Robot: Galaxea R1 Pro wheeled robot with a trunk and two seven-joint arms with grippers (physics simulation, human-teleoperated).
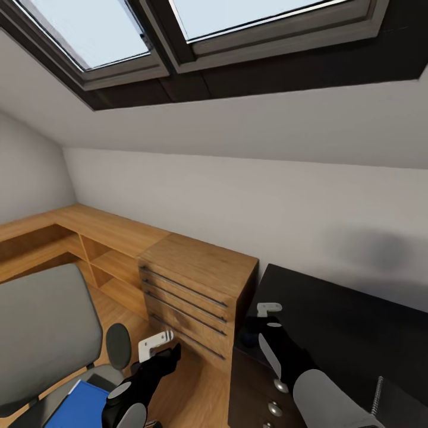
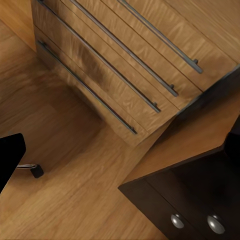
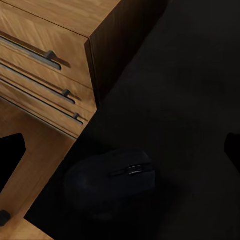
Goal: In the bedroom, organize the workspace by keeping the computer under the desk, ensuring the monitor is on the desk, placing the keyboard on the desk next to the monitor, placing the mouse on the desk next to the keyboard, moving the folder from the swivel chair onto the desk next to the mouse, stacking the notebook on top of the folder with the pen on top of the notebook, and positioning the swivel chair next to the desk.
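The dark grey mouse (image 3: 114, 181) lies on the glossy black desk (image 3: 190, 75), near its corner beside the wooden drawer chest. My right gripper (image 3: 120, 150) hangs open just above it, with the mouse below the gap between the fingers; it also shows over the desk's left end (image 1: 266, 318). My left gripper (image 1: 159, 348) is open and empty over the floor between chair and chest. The swivel chair (image 1: 41, 333) stands at the lower left with the blue folder (image 1: 80, 404) on its seat. A dark notebook (image 1: 399, 405) lies on the desk (image 1: 345, 321) at the lower right.
The light wooden drawer chest (image 1: 196, 285) stands tight against the desk's left end, with low wooden shelving (image 1: 89, 238) running along the wall to the left. Desk drawers with round knobs (image 2: 216, 224) face the floor gap. A chair caster (image 2: 35, 170) sits on the wood floor.
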